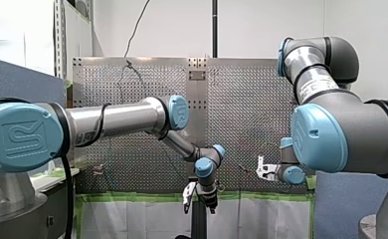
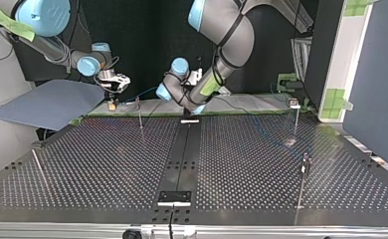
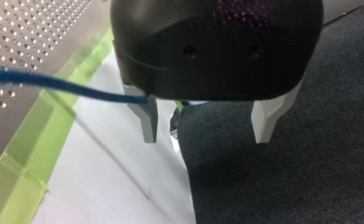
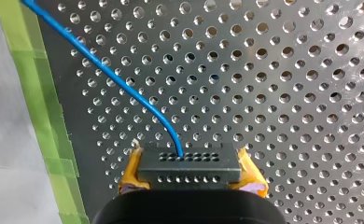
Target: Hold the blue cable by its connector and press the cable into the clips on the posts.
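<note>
Two pincers were in view, and only one was loaded. The right pincer (image 4: pixel 191 173) was pressed together on the dark grey rectangular plastic connector (image 4: pixel 189 161), which was pinched at its ends between the yellow pads (image 4: pixel 129 172). The thin blue cable (image 4: pixel 124 88) was seen leaving the connector's face ahead of that pincer and running off in a slack curve over the perforated metal table (image 4: pixel 287 93) toward the green tape strip (image 4: pixel 35 93) at its edge.

The left pincer (image 3: pixel 206 135) was spread, with nothing between its grey metal fingers (image 3: pixel 145 119), out past the table's edge above the dark carpeted floor (image 3: pixel 287 186). The cable was seen passing just beside one finger. Whether it touched could not be told.

No part of the cable was judged to be seated in a clip. One thin upright metal post (image 2: pixel 140 113) stood near the right pincer, and the others stood well apart from it.

Several failures were judged possible:

- If the connector were carried toward a post, the cable could be dragged against the left finger and snagged.
- A snag could twist the connector in the pads or strain the wire at its root.
- The slack could also be caught at the table's edge.
- A press made off-centre could bend a slender post or leave the cable beside the clip.
</note>
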